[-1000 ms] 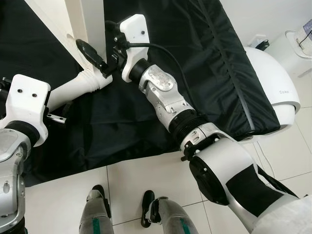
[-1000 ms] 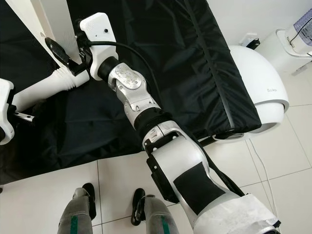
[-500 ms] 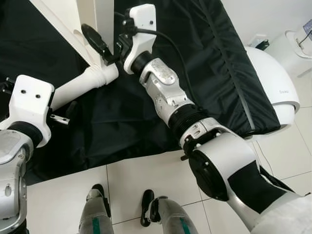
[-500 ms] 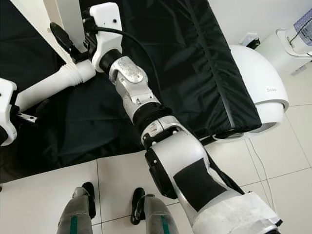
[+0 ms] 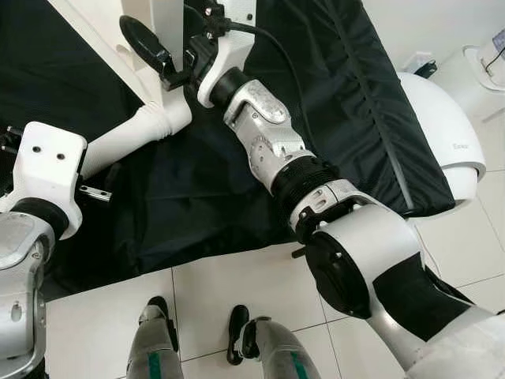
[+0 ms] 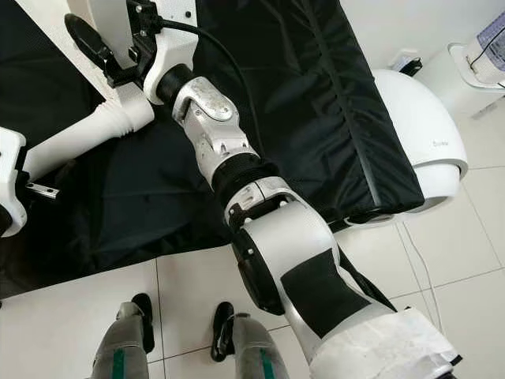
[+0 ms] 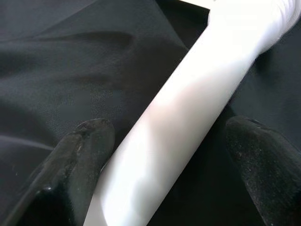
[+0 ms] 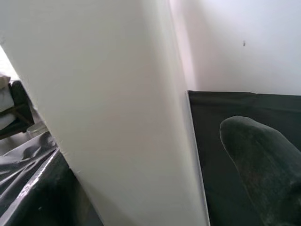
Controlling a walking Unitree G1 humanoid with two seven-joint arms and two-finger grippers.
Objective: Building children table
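Observation:
A white table panel (image 5: 170, 12) stands upright over the black cloth at the far left. My right gripper (image 5: 162, 59) is open around it, one black finger (image 5: 142, 39) lying on its left face; the right wrist view has the board (image 8: 117, 117) between the fingers. A round white table leg (image 5: 130, 138) slants up from my left wrist to the panel's foot, its ribbed end against the board. My left gripper (image 7: 174, 160) is open around the table leg (image 7: 188, 108), a finger on each side, above the cloth.
A black cloth (image 5: 197, 181) covers the floor ahead, with a long black padded bag (image 5: 355, 95) lying on it at the right. A white domed device (image 5: 450, 134) sits further right. White floor tiles (image 5: 102, 324) and my feet (image 5: 158, 316) are below.
My right arm has reached further up and forward along the panel. The leg's ribbed end has risen slightly with it. My left wrist has hardly moved.

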